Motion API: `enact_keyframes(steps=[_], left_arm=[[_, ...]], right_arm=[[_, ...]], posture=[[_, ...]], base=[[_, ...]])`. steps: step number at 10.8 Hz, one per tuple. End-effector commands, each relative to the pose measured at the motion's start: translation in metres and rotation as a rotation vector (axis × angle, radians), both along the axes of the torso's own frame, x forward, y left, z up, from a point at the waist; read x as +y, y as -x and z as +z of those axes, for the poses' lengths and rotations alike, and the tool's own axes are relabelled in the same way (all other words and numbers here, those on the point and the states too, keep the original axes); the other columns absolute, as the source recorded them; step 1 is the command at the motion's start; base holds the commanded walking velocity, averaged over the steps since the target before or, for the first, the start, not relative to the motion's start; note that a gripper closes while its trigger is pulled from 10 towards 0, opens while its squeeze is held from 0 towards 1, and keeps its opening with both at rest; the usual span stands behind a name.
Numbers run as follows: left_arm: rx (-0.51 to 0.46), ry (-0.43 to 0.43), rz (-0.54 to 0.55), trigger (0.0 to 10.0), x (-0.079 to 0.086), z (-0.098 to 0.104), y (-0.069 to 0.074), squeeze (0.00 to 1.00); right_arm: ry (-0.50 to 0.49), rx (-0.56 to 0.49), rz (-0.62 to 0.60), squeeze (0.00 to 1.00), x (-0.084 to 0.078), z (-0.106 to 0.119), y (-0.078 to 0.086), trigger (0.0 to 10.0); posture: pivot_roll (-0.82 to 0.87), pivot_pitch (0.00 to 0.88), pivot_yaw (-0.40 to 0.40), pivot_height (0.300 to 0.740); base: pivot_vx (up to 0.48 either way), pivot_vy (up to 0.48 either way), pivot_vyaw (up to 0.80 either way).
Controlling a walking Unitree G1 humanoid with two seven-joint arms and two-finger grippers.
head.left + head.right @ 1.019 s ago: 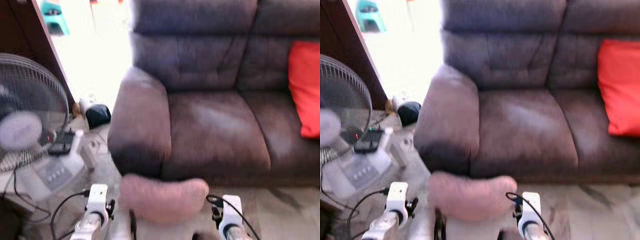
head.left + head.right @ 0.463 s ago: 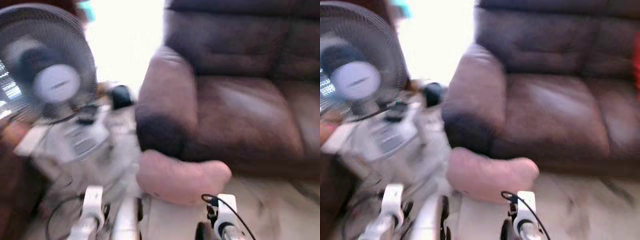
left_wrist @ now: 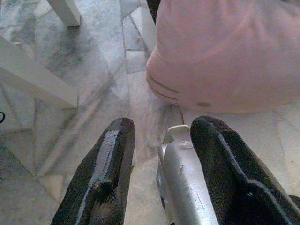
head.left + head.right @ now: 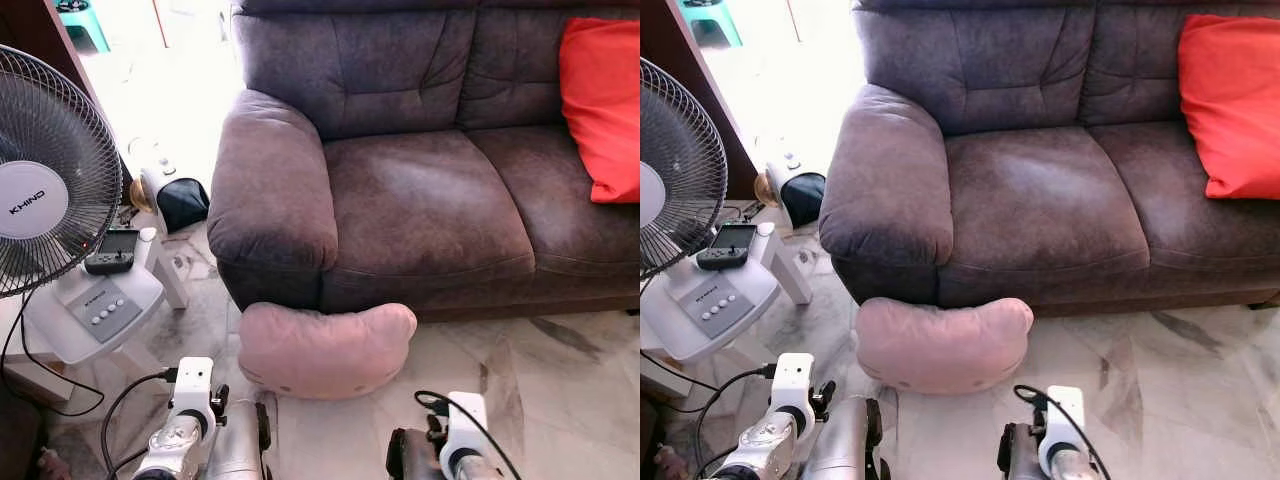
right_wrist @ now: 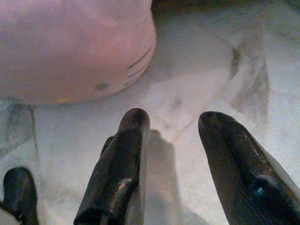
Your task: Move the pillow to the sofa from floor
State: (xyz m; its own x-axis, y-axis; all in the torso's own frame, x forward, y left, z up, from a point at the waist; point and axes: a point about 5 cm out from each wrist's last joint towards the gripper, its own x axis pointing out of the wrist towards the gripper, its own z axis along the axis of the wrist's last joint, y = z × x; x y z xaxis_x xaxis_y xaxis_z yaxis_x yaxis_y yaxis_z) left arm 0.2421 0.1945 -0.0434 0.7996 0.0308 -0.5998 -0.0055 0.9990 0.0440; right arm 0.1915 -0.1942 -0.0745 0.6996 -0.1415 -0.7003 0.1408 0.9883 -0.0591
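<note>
The soft pink kidney-shaped pillow [image 4: 325, 350] is seen lying on the pale marble-patterned tile floor [image 4: 560, 390], pressed against the front base of the dark brown-purple leather sofa [image 4: 420, 200], just below its left armrest. A small dark dot and thin stitched lines are made out on the pillow's face in the wrist views.

The left hand [image 3: 161, 136] is held low over the floor just short of the pillow's left end — its two black fingers [image 3: 105, 173] are spread apart with nothing between them but tile and a silver part of the robot behind. The right hand [image 5: 171, 126] is poised near the pillow's right end, its fingers likewise parted and empty; no contact with the pillow is seen from either.

On the sofa's right seat a bright red square cushion [image 4: 600, 100] is leaned against the backrest. To the left of the sofa a white pedestal fan with a dark wire grille [image 4: 45, 190] is placed, a black remote-like device [image 4: 110, 263] resting on its white base [image 4: 95, 315]. A small black-and-white bag-like object [image 4: 180, 200] is seen on the floor beside the armrest.
</note>
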Motion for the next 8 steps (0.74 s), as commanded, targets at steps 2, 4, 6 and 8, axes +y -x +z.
enact_keyframes(steps=[2,4,6,8], left_arm=[[-0.025,0.005,-0.011,10.0,-0.001,0.003,-0.003,0.00],[-0.039,0.009,-0.009,10.0,-0.004,0.004,-0.005,0.00],[-0.041,0.013,-0.013,10.0,-0.007,0.004,-0.005,0.00],[-0.042,0.012,-0.012,10.0,-0.006,0.004,-0.005,0.00]], right_arm=[[-0.002,-0.077,-0.031,0.00,-0.005,0.010,-0.015,10.0],[0.004,-0.091,-0.027,0.00,-0.006,0.014,-0.020,10.0],[0.003,-0.098,-0.023,0.00,-0.004,0.014,-0.022,10.0],[0.012,-0.092,-0.003,0.00,-0.002,0.013,-0.021,10.0]], posture=[[0.05,0.074,-0.011,0.614],[0.06,0.073,-0.016,0.614],[0.06,0.073,-0.015,0.614],[0.06,0.073,-0.016,0.614]], base=[[0.126,0.000,0.00],[0.277,0.000,0.00],[0.294,0.000,0.00],[0.304,0.000,0.00]])
